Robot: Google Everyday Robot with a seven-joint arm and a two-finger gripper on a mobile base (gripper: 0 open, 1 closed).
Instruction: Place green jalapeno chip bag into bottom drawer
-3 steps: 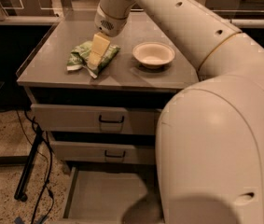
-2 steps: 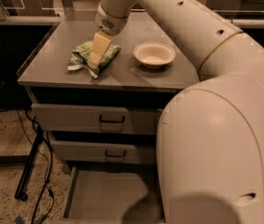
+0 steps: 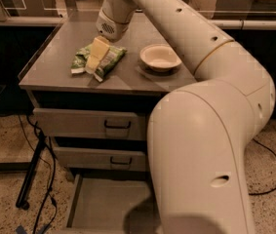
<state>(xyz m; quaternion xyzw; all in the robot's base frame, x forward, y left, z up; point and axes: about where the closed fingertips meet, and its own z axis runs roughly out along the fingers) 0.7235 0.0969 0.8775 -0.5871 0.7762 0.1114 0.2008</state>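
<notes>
The green jalapeno chip bag (image 3: 109, 58) lies crumpled on the grey cabinet top (image 3: 54, 67), left of centre. My gripper (image 3: 93, 68) reaches down from the arm above and hovers over the middle of the bag, covering part of it. The bottom drawer (image 3: 103, 204) is pulled open at floor level, showing a flat bare floor. Its right part is hidden behind my arm's body.
A cream round bowl (image 3: 160, 57) sits on the cabinet top right of the bag. Two upper grey drawers (image 3: 79, 123) (image 3: 79, 157) with black handles are closed. A black stand leg and cables (image 3: 32, 174) are on the floor at left. My bulky arm (image 3: 206, 150) fills the right foreground.
</notes>
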